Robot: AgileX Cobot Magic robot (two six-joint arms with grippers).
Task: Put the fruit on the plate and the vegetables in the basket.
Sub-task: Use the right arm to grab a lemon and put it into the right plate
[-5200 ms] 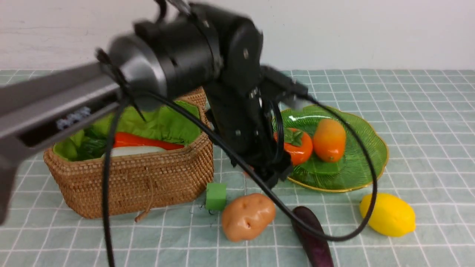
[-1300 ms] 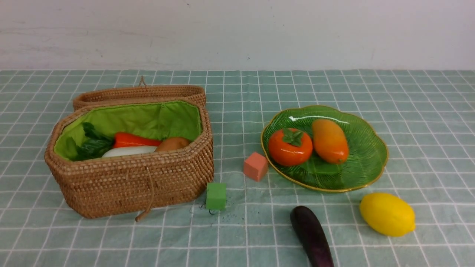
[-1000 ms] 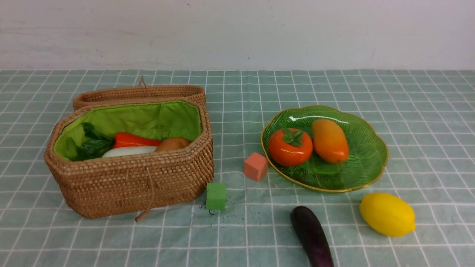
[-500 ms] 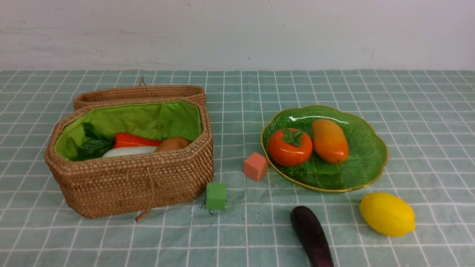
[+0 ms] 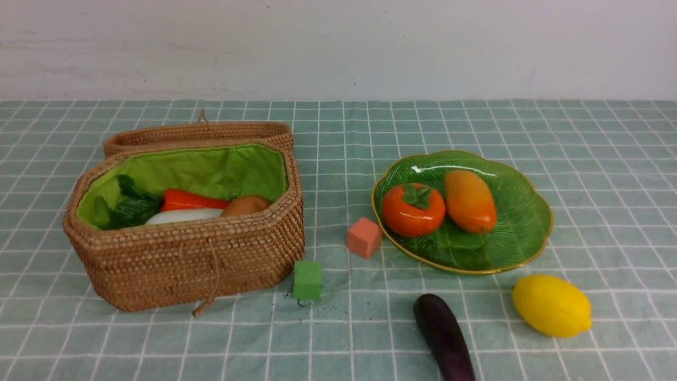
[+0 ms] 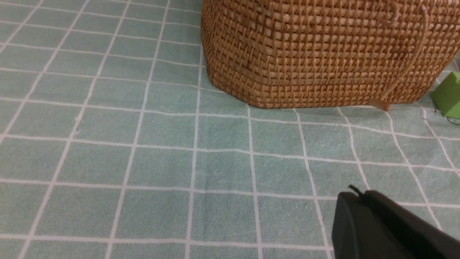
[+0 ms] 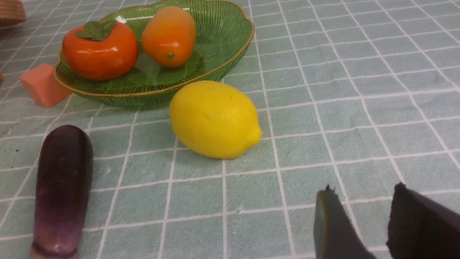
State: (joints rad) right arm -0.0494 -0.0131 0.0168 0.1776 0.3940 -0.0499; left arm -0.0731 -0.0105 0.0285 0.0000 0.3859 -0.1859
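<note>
Four vegetables inside wicker basket [image 5: 185, 264], far left: leafy greens [image 5: 132, 203], red pepper [image 5: 190, 201], white vegetable [image 5: 182, 216], potato [image 5: 246, 205]. Left gripper [image 6: 355, 194] low over checked cloth [image 5: 608, 159] near basket's front, fingers pressed together, empty. Green cube [image 5: 307, 280] by basket corner, pink cube [image 5: 364, 237] just beside plate [image 5: 521, 222]. Persimmon [image 5: 413, 211] and mango [image 5: 469, 201] side by side on plate. Eggplant [image 5: 443, 336] loose on cloth before plate. Lemon [image 5: 551, 306] right of it, off plate. Right gripper [image 7: 363, 194] near lemon, fingers parted, empty.
</note>
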